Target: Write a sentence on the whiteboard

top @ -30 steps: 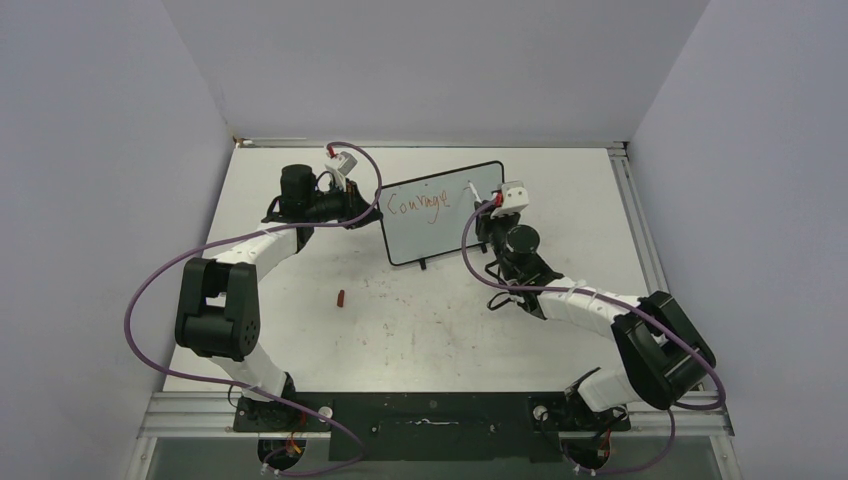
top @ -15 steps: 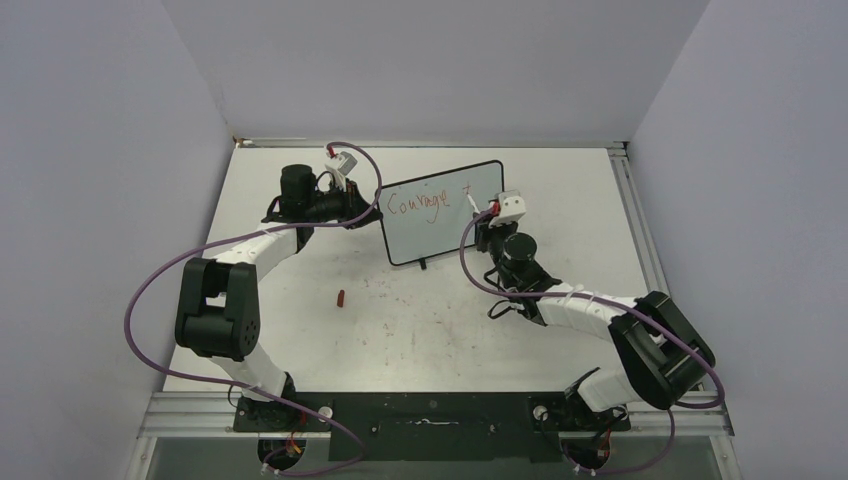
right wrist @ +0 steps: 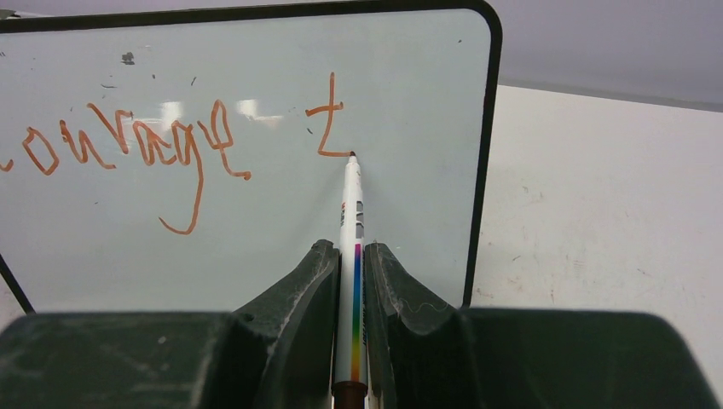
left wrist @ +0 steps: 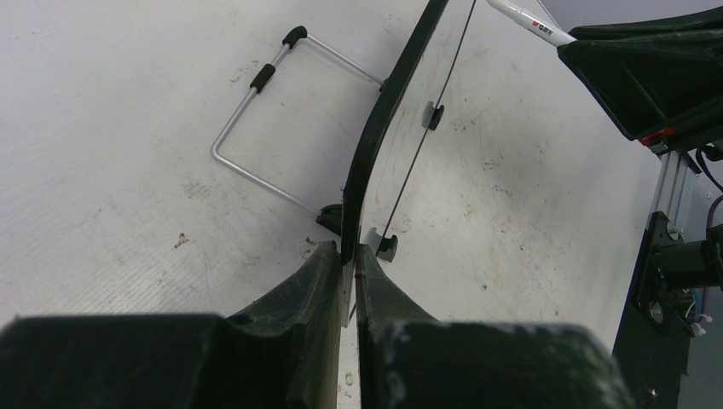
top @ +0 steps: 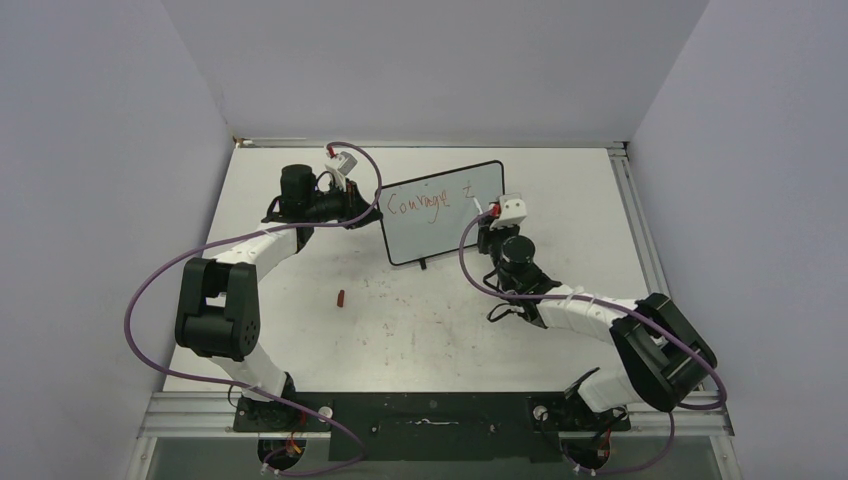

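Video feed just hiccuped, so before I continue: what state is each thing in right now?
whiteboard: upright, left edge clamped.
sentence: unfinished, reads "Courage t".
marker: uncapped, tip touching the whiteboard at the t's foot.
left gripper: shut on the whiteboard.
right gripper: shut on the marker.
small red piece: lying loose in front of the whiteboard.

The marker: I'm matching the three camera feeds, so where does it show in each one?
Top external: the marker is right of centre, its tip at the right part of the whiteboard.
Left wrist: marker at the top edge, right of the whiteboard.
Right wrist: marker in the centre, upright in the right claw, tip under the red t.
Shared landmark: the whiteboard's black frame.
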